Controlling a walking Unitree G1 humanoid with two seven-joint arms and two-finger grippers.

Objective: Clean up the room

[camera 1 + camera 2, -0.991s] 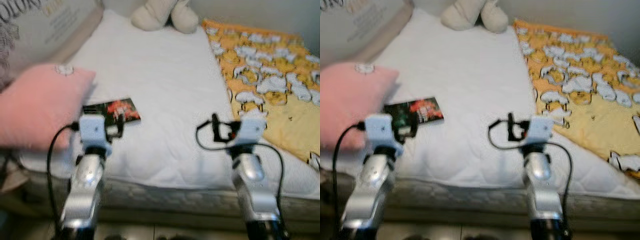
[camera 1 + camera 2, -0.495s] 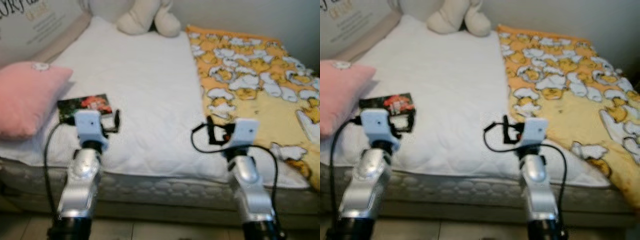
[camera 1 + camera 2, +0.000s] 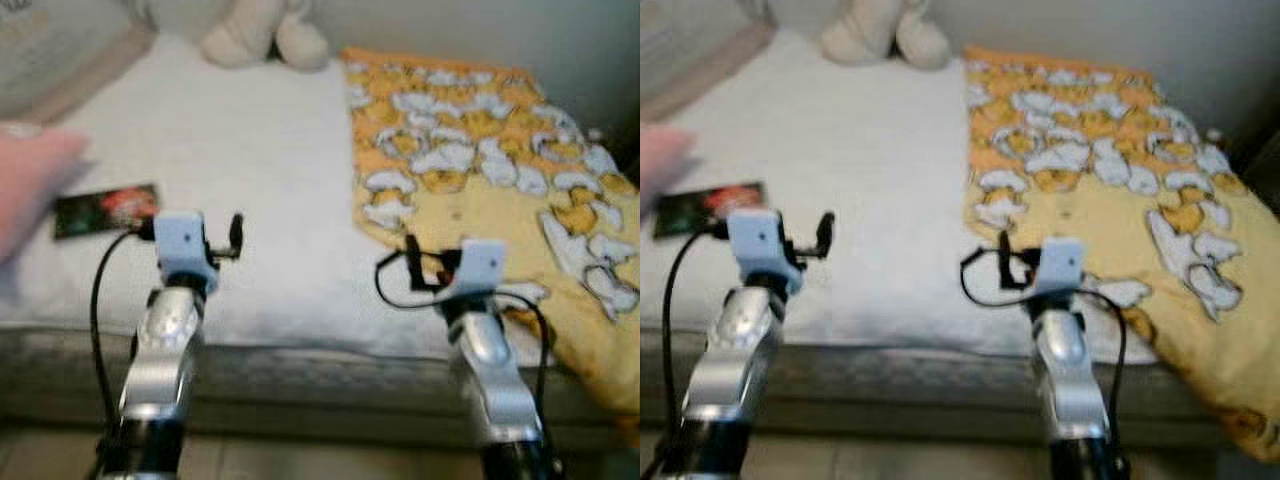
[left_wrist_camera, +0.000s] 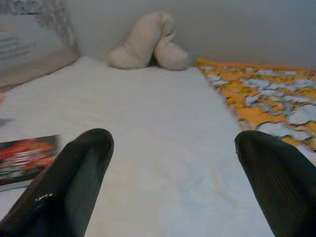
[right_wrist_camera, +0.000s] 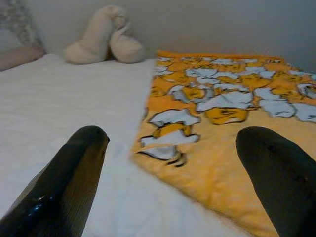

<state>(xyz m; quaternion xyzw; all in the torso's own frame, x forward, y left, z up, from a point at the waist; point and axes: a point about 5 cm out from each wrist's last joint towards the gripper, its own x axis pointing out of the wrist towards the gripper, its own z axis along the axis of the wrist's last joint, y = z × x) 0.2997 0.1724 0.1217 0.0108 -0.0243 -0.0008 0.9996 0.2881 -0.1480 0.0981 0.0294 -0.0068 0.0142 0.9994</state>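
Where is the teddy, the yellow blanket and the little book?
plush toy (image 4: 148, 42), left wrist view, middle of its cream body.
yellow blanket (image 5: 222, 113), right wrist view, on a printed patch.
book (image 3: 105, 208), left eye view, on its dark cover.

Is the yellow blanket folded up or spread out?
Spread out: the yellow blanket lies flat across the bed's right side, its pattern showing.

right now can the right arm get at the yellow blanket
Probably yes. The right pincer is open and hangs well above the near edge of the bed, with the yellow blanket lying flat straight ahead of its fingers. Nothing lies between them; only white sheet sits to the side.
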